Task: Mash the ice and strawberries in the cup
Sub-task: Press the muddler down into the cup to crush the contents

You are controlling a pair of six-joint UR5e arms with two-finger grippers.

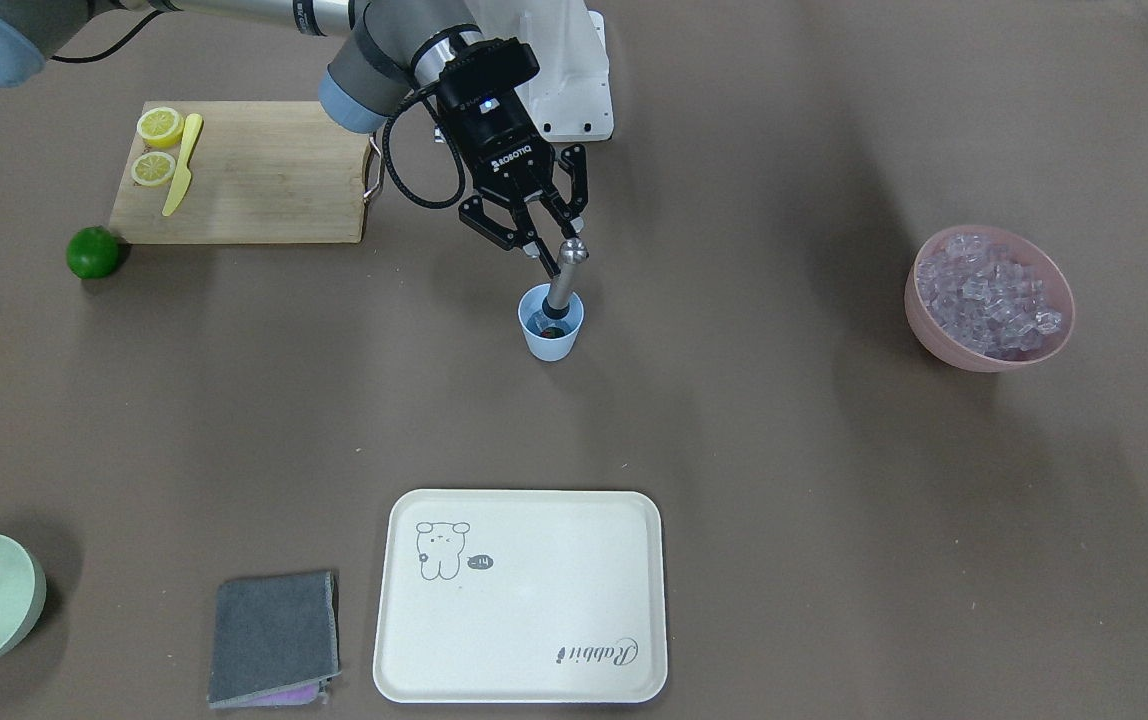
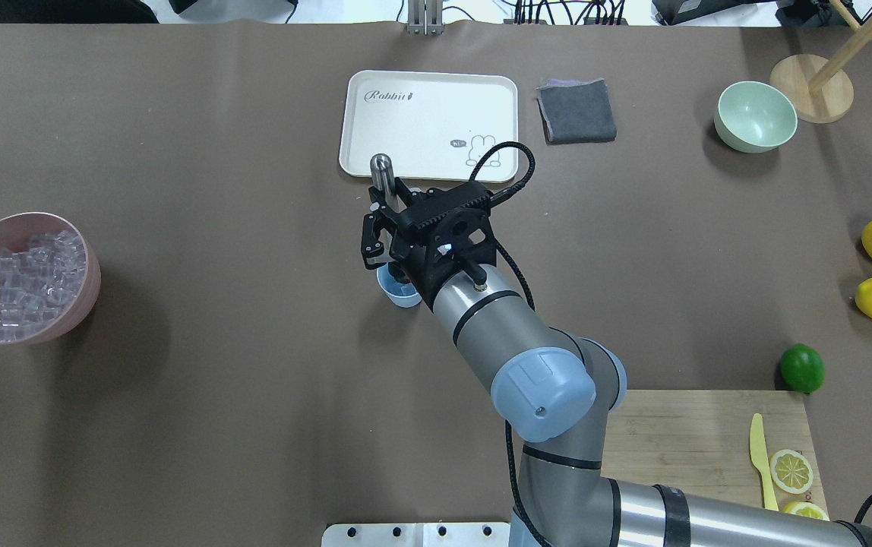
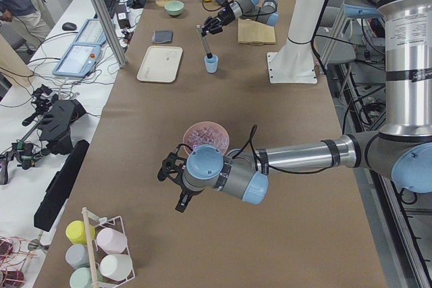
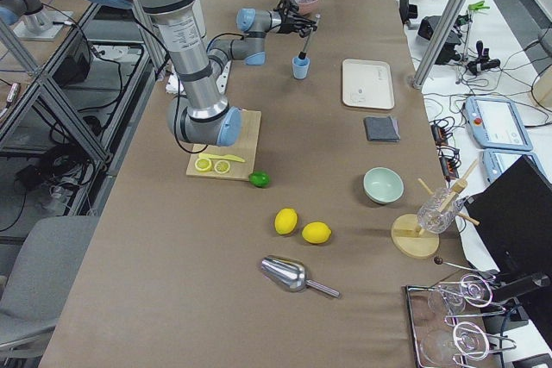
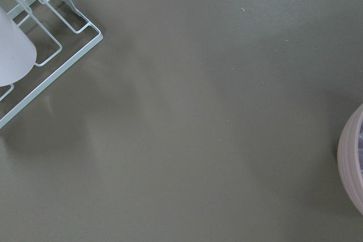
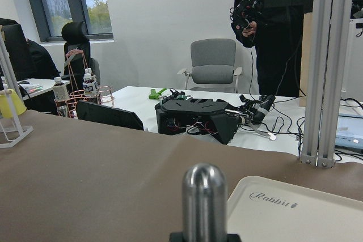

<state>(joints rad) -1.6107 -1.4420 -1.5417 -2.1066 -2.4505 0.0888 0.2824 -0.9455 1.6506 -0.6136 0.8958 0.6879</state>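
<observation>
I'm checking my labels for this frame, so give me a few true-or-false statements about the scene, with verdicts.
1. The muddler stands in the cup. True.
2. The right gripper has its jaws shut on the muddler. True.
3. The pink bowl is empty. False: the pink bowl holds ice.
4. The cup sits on the tray. False: it sits on the table, apart from the tray.
5. The lime lies on the board. False: it lies on the table beside the board.

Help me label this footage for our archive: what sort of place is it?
Probably a robotics lab staged as a drinks-prep bench: the right hand holds a metal muddler in the cup, a control screen sits beside the table, and an office chair stands behind.
</observation>
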